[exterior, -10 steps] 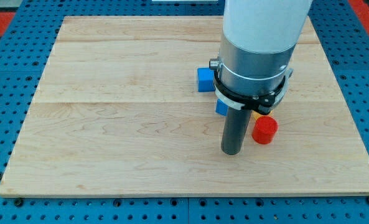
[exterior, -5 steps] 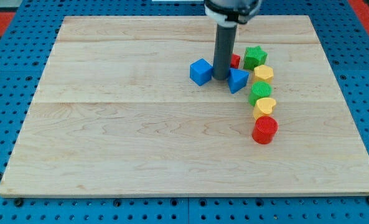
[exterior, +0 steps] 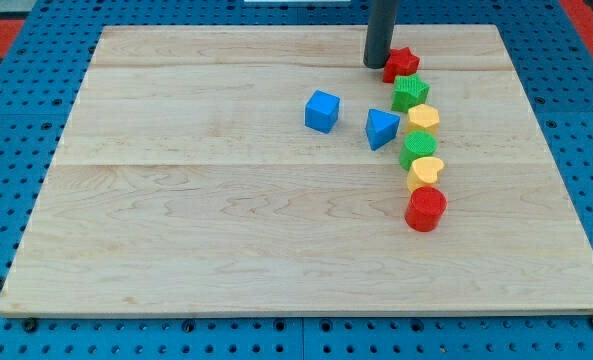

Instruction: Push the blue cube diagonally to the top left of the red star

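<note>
You'll find my tip (exterior: pixel 378 65) touching the red star (exterior: pixel 400 63), at its left; the blue cube (exterior: pixel 322 111) sits lower-left, well apart.

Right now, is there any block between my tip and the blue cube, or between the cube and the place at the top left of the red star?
No block lies between my tip and the blue cube. But my tip itself stands just left of the red star, roughly where the cube must go.
</note>
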Available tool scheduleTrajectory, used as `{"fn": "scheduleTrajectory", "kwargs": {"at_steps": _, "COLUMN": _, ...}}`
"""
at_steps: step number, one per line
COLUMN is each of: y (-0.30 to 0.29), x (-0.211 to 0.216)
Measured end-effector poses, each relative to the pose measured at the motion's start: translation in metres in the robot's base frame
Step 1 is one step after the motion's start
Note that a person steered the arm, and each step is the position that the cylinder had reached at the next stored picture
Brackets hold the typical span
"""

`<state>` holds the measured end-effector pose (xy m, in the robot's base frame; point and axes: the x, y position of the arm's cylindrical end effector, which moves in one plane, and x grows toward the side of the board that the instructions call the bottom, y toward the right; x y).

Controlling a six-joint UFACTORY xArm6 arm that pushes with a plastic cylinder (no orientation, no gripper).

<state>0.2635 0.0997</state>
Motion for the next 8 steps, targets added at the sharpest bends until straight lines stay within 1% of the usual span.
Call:
{"fn": "scheduleTrajectory", "kwargs": {"at_steps": 1, "y": -0.03, "x": 0.047}}
{"fn": "scheduleTrajectory", "kwargs": {"at_steps": 2, "y": -0.09, "x": 0.083}}
{"fn": "scheduleTrajectory", "kwargs": {"at_steps": 3, "y": -0.202, "x": 0.104}}
{"fn": "scheduleTrajectory", "kwargs": {"at_steps": 4, "y": -0.197, "x": 0.151}}
{"fn": "scheduleTrajectory", "kwargs": {"at_steps": 5, "y": -0.168, "x": 0.167}}
{"fn": "scheduleTrajectory", "kwargs": {"at_steps": 6, "y": -0.07, "x": 0.16}}
{"fn": "scheduleTrajectory", "kwargs": {"at_steps": 7, "y": -0.1, "x": 0.119}}
{"fn": "scheduleTrajectory", "kwargs": {"at_steps": 8, "y": -0.108, "x": 0.126}}
